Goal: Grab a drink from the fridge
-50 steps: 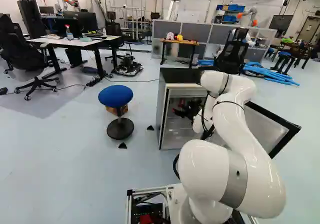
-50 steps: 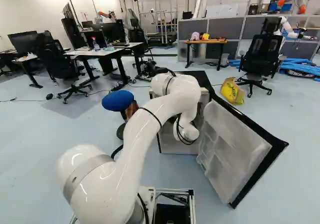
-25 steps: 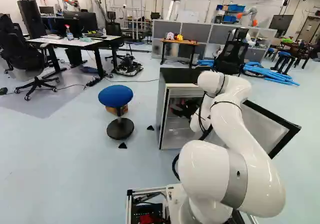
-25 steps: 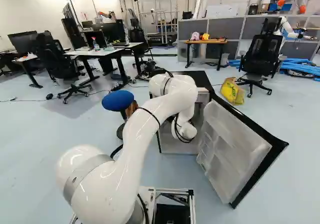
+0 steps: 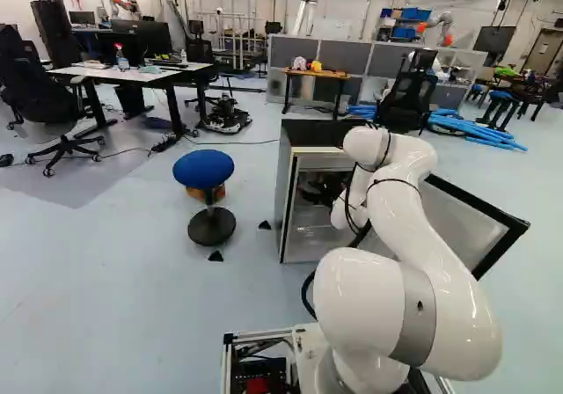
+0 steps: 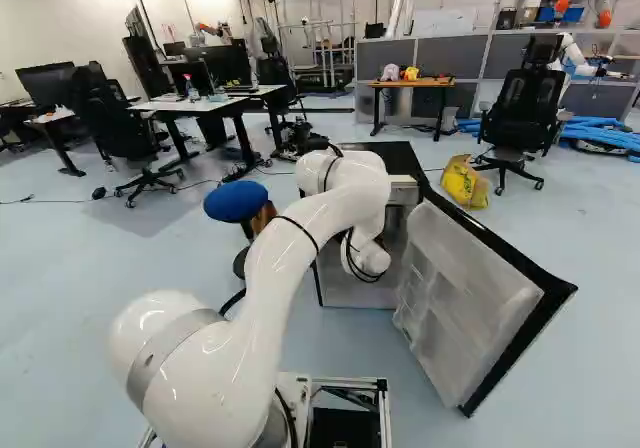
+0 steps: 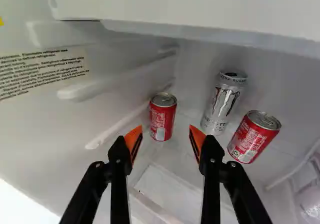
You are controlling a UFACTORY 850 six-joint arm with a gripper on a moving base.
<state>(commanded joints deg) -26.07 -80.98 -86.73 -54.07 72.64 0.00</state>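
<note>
gripper (image 7: 165, 130) spread inside the fridge (image 5: 308, 133), facing a red can (image 7: 163, 120).
i had nothing pinched: the orange pads (image 7: 193, 136) stood wide apart, with the red can upright just ahead of their gap, near the left wall (image 7: 45, 114). a silver can (image 7: 220, 105) stood to its right, and a second red can (image 7: 252, 138) further right. i judged this was the approach, so the move called for a slow, straight advance, centred on the red can, low enough to clear the shelf (image 7: 200, 16) above, closing only once both pads flanked it. drifting left risked scraping the wall or tipping the can.
</note>
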